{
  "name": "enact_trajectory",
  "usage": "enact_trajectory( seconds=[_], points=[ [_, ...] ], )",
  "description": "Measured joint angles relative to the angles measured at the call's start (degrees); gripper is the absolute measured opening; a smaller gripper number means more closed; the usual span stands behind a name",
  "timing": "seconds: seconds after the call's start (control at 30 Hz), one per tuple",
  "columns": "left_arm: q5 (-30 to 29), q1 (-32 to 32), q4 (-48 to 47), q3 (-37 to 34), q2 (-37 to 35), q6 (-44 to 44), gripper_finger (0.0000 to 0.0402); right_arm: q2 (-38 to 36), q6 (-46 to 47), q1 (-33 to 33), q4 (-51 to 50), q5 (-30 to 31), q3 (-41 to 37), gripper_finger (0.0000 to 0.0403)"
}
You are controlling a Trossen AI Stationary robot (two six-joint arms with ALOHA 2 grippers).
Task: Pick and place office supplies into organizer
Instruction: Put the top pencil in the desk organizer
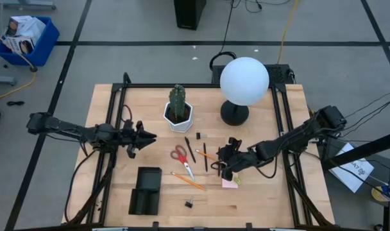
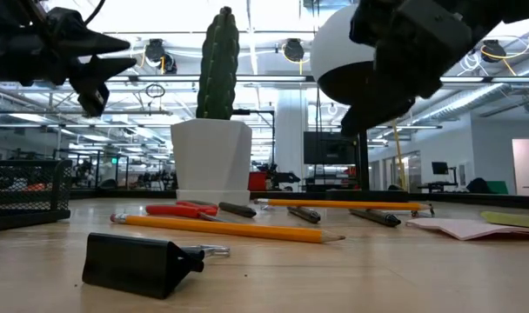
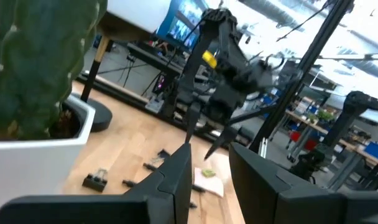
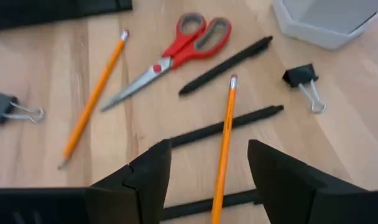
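Right gripper (image 4: 207, 168) is hovering low over the table with its fingers spread, an orange pencil (image 4: 224, 140) lying between them and two thin black pens (image 4: 229, 124) crossing beneath. Beyond its fingertips the red-handled scissors (image 4: 176, 53) are lying flat, with a second pencil (image 4: 92, 96) to one side and a black binder clip (image 4: 301, 78) to the other. Farther off, across the table, the organizer (image 1: 145, 190) is sitting. Left gripper (image 1: 150, 136) is waiting beside the cactus pot (image 1: 179, 119), fingers slightly parted and holding nothing.
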Motion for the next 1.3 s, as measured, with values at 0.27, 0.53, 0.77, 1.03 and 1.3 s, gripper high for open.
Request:
enact_trajectory(
  seconds=[0.27, 0.53, 0.77, 1.03, 1.3],
  points=[
    [-0.25, 0.00, 1.21, 0.00, 0.36, 0.30, 0.0113, 0.68, 7.03, 0.42, -7.45, 0.09, -0.02, 0.0205],
    [0.02, 0.00, 1.22, 0.00, 0.69, 0.23, 0.0113, 1.76, 6.52, 0.74, -7.19, 1.02, -0.11, 0.0205],
    [-0.89, 0.04, 1.48, 0.00, 0.69, 1.24, 0.0113, 7.12, 0.50, 0.23, 0.81, 1.81, -0.01, 0.0205],
    [-1.36, 0.04, 1.66, 0.00, 0.69, 1.52, 0.0113, 13.09, 0.25, -2.20, 1.48, 1.67, 1.18, 0.0205],
    [-1.36, 0.02, 1.38, 0.00, 0.69, 1.43, 0.0113, 18.32, -3.80, -2.93, 1.39, 1.53, 6.68, 0.0205]
  ],
)
